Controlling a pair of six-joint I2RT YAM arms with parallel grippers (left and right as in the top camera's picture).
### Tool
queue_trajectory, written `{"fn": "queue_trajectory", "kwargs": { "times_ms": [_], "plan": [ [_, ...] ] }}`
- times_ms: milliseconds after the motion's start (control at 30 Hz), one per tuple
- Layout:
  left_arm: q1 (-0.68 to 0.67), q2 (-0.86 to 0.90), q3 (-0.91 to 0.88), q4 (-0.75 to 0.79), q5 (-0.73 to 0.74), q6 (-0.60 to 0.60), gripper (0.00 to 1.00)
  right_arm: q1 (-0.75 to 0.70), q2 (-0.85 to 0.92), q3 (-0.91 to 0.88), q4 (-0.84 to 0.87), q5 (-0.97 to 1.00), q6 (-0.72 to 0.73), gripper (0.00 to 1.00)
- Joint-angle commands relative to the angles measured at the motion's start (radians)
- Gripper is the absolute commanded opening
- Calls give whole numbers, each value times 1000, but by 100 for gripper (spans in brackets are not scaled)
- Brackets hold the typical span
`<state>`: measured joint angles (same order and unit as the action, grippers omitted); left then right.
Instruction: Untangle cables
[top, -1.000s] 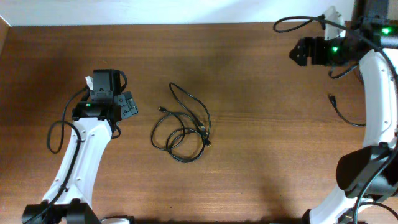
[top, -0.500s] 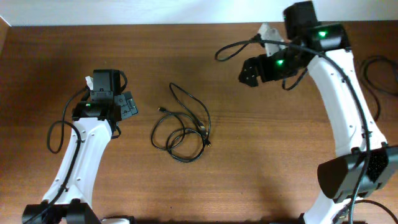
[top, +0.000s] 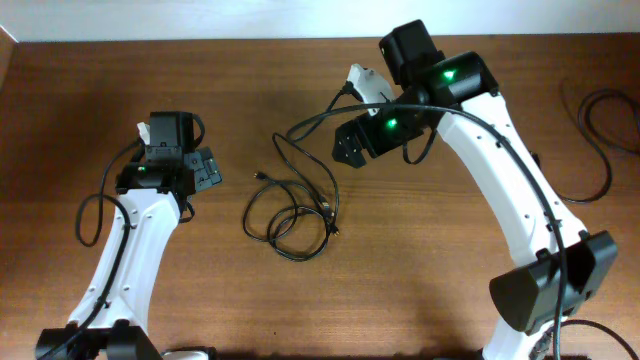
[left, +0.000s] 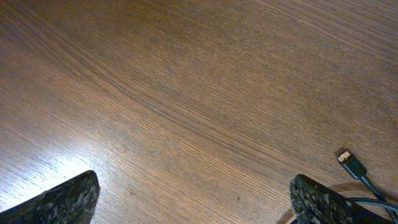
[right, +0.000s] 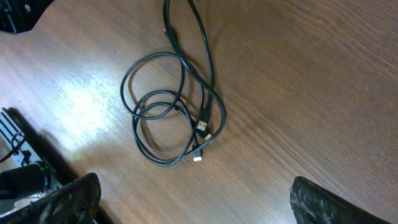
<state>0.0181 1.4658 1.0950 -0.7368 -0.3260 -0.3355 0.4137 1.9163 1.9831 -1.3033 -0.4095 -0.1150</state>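
The cables (top: 292, 207) lie as tangled thin black loops with small plug ends on the wooden table, centre-left in the overhead view. In the right wrist view the cables (right: 174, 106) show as overlapping loops with metallic tips. One plug end (left: 352, 163) shows in the left wrist view. My left gripper (top: 207, 171) is open and empty, left of the cables. My right gripper (top: 350, 148) is open and empty, above and to the right of the cables.
Another black cable (top: 598, 130) loops at the table's far right edge. A white wall strip runs along the back edge. The right arm's own wire arcs over the table between its gripper and the cables.
My right arm has swung from the far right corner leftward, ending just right of the cables. The left arm and the cables have not moved.
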Motion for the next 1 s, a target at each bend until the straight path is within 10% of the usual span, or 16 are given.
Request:
{"fn": "queue_trajectory", "kwargs": {
  "times_ms": [0, 600, 967],
  "plan": [
    [-3, -7, 0, 2, -3, 11, 99, 34, 55, 18, 18, -6, 1, 96],
    [-3, -7, 0, 2, -3, 11, 99, 91, 377, 16, 134, -12, 1, 95],
    [-3, -7, 0, 2, -3, 11, 99, 91, 381, 16, 178, -28, 1, 27]
  ]
}}
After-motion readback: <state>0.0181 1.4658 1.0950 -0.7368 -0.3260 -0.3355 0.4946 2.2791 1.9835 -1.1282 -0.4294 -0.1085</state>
